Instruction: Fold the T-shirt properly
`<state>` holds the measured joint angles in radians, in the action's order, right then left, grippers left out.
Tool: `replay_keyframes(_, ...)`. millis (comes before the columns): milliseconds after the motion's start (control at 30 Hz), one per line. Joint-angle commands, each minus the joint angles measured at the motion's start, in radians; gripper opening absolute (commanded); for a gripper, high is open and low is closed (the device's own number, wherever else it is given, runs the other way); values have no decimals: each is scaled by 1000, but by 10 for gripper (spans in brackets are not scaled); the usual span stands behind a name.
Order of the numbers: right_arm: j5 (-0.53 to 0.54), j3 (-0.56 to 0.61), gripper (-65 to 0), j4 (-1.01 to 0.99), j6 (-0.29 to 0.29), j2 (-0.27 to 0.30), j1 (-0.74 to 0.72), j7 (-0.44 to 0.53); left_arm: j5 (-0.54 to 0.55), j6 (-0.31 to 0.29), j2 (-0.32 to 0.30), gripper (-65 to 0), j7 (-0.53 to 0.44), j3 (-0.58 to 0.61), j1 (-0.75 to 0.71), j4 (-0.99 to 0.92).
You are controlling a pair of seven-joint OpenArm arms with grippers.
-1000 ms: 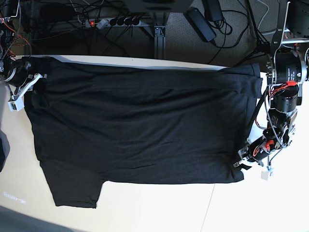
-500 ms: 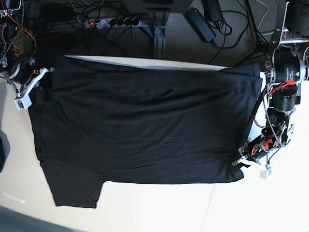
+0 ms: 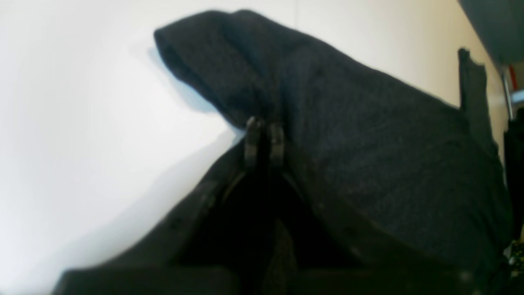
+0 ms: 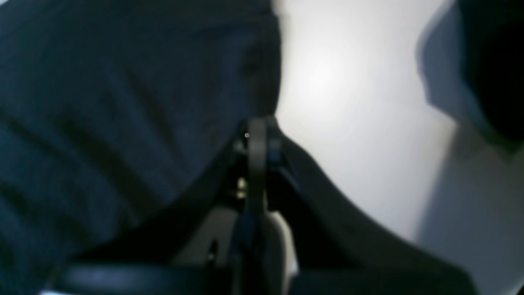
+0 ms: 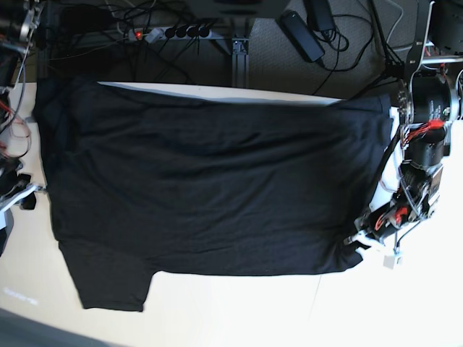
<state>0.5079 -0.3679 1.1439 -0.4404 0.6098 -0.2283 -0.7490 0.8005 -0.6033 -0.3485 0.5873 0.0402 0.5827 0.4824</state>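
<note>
We have the T-shirt (image 5: 210,181) spread plain side up across the pale table (image 5: 239,311), one sleeve lying flat at the near left corner and the far edge hanging toward the cables behind. Only the left arm holds one end of it. In the left wrist view, the left tool (image 3: 264,135) has its fingers drawn together on a raised ridge of dark cloth, so we judge it clamped on the T-shirt. In the right wrist view, the right tool (image 4: 257,135) also looks pressed together at the cloth's edge, with bare table beside it; no fabric sits between its fingers.

The step in hand appears to be bringing the free right tool to the shirt's near edge to grip it. Once both arms have a grip, we lift both ends to the same height and move them at one pace, so the cloth between them stays taut and does not sag or twist. We keep the grips firm until the carried edge lies square over the opposite edge. The loose sleeve could drag and bunch, so we watch it.
</note>
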Motion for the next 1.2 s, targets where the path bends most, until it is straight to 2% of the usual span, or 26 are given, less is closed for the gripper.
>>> replay_keyframes(0, 2, -8, -528, -41, 0, 25, -64, 25, -9, -15, -9, -650, 10, 1, 23, 9)
replay_keyframes(33, -4, -8, -471, -101, 3, 25, -106, 35, -8, -15, -9, -650, 10, 1, 23, 9)
replay_keyframes(100, -18, -8, -414, -215, 18, 25, -178, 56, -8, -15, -8, -650, 13, 1, 23, 10)
replay_keyframes(233, -58, -8, -384, -409, 53, 25, -269, 125, -10, -15, -10, -650, 22, 1, 23, 10)
replay_keyframes(333, -55, -8, -347, -520, 54, 21, -297, 152, -9, -15, -9, -650, 23, 1, 23, 10)
replay_keyframes(500, -56, -8, -346, -621, 52, -16, -301, 154, -6, -15, -9, -650, 23, 1, 24, 10)
replay_keyframes(800, -59, -7, -346, -630, 9, -142, -339, 155, -1, -15, -9, -650, 23, 1, 23, 10)
replay_keyframes(933, -130, 9, -347, -630, 6, -188, -382, 154, -2, -15, -9, -650, 24, 1, 24, 9)
replay_keyframes(1000, -164, 27, -389, -629, 6, -199, -397, 153, -1, -15, -9, -650, 24, 1, 24, 10)
replay_keyframes(1033, -172, 39, -441, -629, 7, -200, -401, 154, -1, -15, -9, -650, 24, 1, 24, 10)
replay_keyframes(1133, -172, 56, -650, -629, 7, -195, -406, 170, -1, -15, -10, -650, 23, 1, 24, 10)
replay_keyframes(1167, -171, 56, -650, -626, 7, -192, -408, 170, 1, -15, -10, -650, 23, 1, 24, 10)
